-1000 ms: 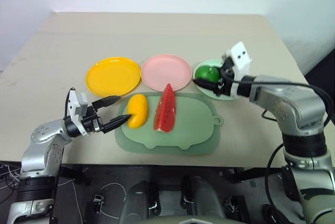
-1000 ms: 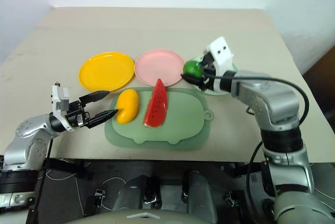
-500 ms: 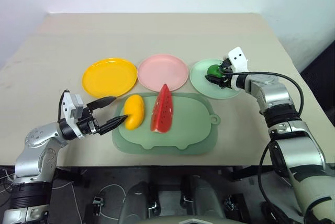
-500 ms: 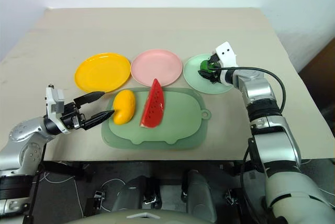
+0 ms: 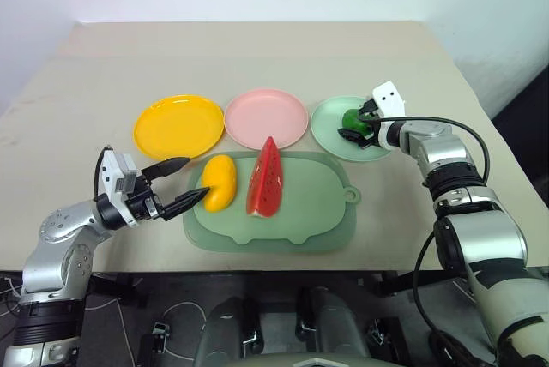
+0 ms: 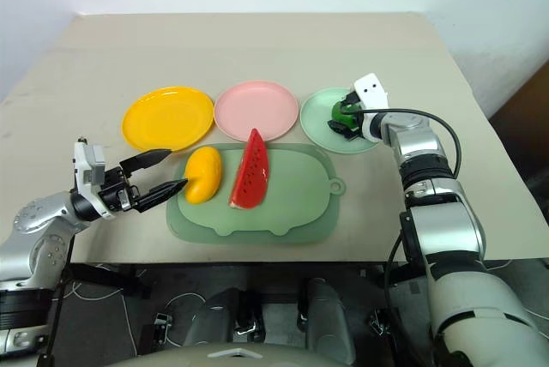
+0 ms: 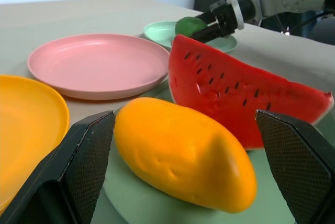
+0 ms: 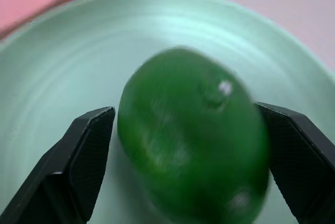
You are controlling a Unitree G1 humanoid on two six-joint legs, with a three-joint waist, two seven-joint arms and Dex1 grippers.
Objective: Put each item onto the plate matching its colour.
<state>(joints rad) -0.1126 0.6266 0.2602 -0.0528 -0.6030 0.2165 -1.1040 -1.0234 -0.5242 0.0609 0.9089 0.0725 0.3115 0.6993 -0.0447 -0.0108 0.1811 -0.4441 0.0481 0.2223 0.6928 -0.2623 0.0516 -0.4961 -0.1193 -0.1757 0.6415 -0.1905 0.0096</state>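
I can't settle contact on the right tool (image 5: 353,124): its black fingers (image 8: 84,156) stand apart on either side of the lime (image 8: 193,145) in the right wrist view, with a thin gap visible on one side, but the lime is smeared there and the other side is too close to call. From the head views the lime sits over the mint green plate (image 5: 330,140), partly covered by the tool, so I can't see whether it rests on the plate. The left tool (image 5: 177,185) has its fingers wide apart and empty, level, tips just beside the mango (image 5: 220,182) without touching as far as I can tell. In the left wrist view the near edge of the yellow plate (image 7: 26,130) is cut off, and the watermelon slice (image 7: 235,98) hides part of the mat (image 5: 300,221) behind it. Count: three plates, yellow, pink (image 5: 266,117) and mint, in a row on the desk (image 5: 257,50); three fruits, one mango, one watermelon slice, one lime; one pale green mat with a tab, in front of the plates. Mango and watermelon both lie on the mat, side by side, near each other but apart. Yellow and pink plates carry nothing.
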